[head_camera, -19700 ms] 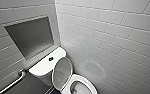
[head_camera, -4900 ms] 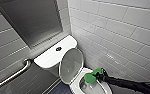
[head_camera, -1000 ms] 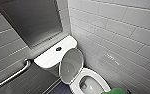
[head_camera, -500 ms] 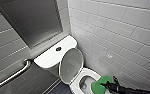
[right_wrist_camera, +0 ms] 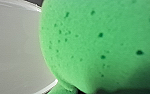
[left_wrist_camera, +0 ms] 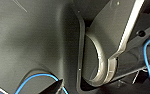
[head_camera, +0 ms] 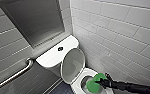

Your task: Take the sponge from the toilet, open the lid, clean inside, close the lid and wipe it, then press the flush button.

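I'm in a toilet room, white glossy ceramic toilet (head_camera: 49, 59), pale grey wall tiles (head_camera: 116, 27), steel grab rail (head_camera: 16, 75)

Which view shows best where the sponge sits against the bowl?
Head view: the sponge, at the right gripper, sits over the toilet bowl with the lid raised. Right wrist view gives its green pored surface close up beside white rim. Left wrist view faces the robot's own parts.

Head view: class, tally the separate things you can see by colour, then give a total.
White: 2 (toilet, lid)
Green: 1 (sponge)
Dark: 2 (flush button, right gripper)
Silver: 1 (grab rail)
Total: 6
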### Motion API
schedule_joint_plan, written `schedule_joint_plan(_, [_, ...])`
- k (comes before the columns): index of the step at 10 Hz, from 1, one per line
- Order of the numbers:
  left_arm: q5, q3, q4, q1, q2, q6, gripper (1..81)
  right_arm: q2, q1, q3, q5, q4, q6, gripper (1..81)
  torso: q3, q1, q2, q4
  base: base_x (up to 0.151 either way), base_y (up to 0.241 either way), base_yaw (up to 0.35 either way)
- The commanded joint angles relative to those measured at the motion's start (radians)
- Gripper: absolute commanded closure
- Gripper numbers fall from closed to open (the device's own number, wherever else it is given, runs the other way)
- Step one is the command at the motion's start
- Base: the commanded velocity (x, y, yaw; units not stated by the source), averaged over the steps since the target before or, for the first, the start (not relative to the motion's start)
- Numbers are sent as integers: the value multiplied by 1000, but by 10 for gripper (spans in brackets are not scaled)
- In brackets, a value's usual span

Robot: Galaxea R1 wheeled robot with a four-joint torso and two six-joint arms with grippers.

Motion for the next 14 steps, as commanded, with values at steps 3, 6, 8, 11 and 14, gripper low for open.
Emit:
schedule_joint_plan(3, [85, 7, -9, 24, -13, 3, 10, 149, 138, -92, -49, -21, -4, 811, 0, 0, 0, 143, 0, 0, 0])
schedule_joint_plan(6, [83, 7, -12, 24, -20, 2, 10, 264, 131, -230, -95, -16, 3, 811, 0, 0, 0, 146, 0, 0, 0])
schedule_joint_plan(8, [85, 7, -11, 24, -17, 2, 10, 306, 100, -284, -87, -9, 6, 811, 0, 0, 0, 151, 0, 0, 0])
schedule_joint_plan(11, [83, 7, -12, 24, -17, 2, 10, 368, 68, -329, -116, -81, 3, 811, 0, 0, 0, 151, 0, 0, 0])
schedule_joint_plan(14, [83, 7, -11, 24, -15, 3, 10, 338, 16, -324, -144, -111, 4, 811, 0, 0, 0, 151, 0, 0, 0])
